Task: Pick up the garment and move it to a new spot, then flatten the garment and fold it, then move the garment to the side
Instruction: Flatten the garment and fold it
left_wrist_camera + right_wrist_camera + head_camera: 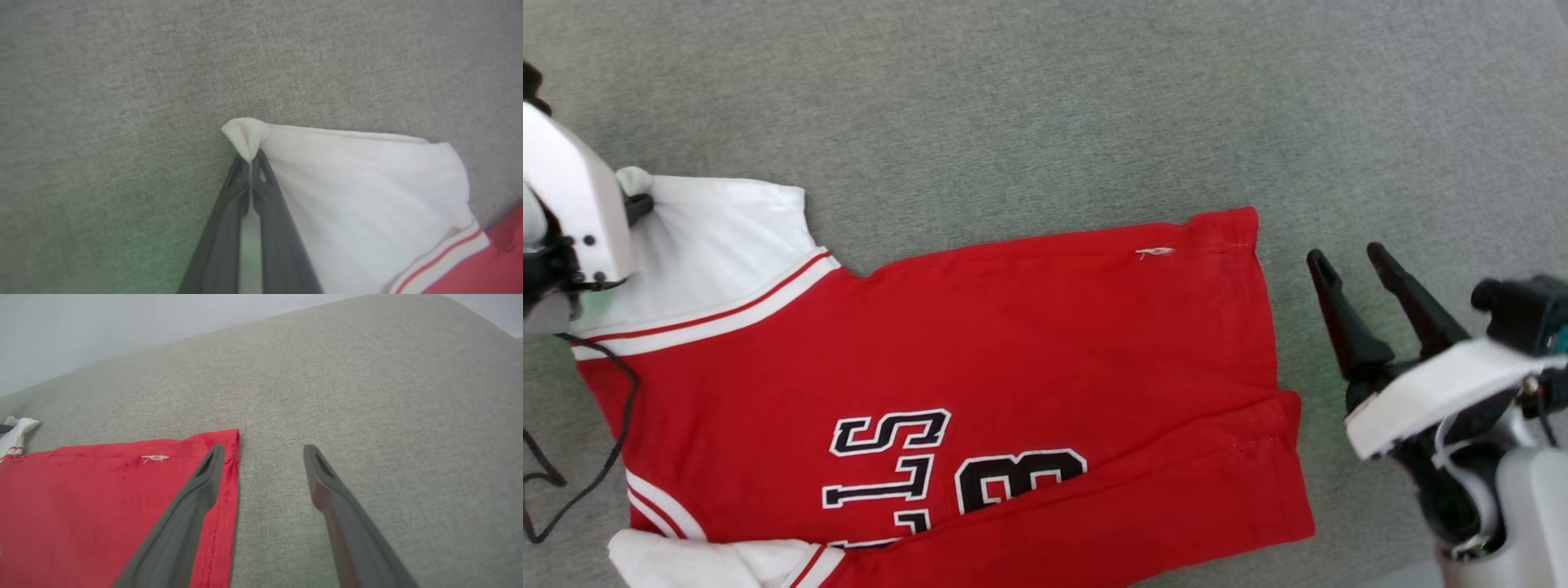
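Red garment (pixel 1013 343), sleeve clamped in left end effector (pixel 249 158); right end effector (pixel 264 448) apart, seemingly beside hem.

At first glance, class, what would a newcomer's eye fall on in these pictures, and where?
The red garment lies spread on the grey surface, its black white-outlined characters low in the head view. At its white sleeve, the left gripper is pinched shut on the corner; the right gripper stands open beside the hem.
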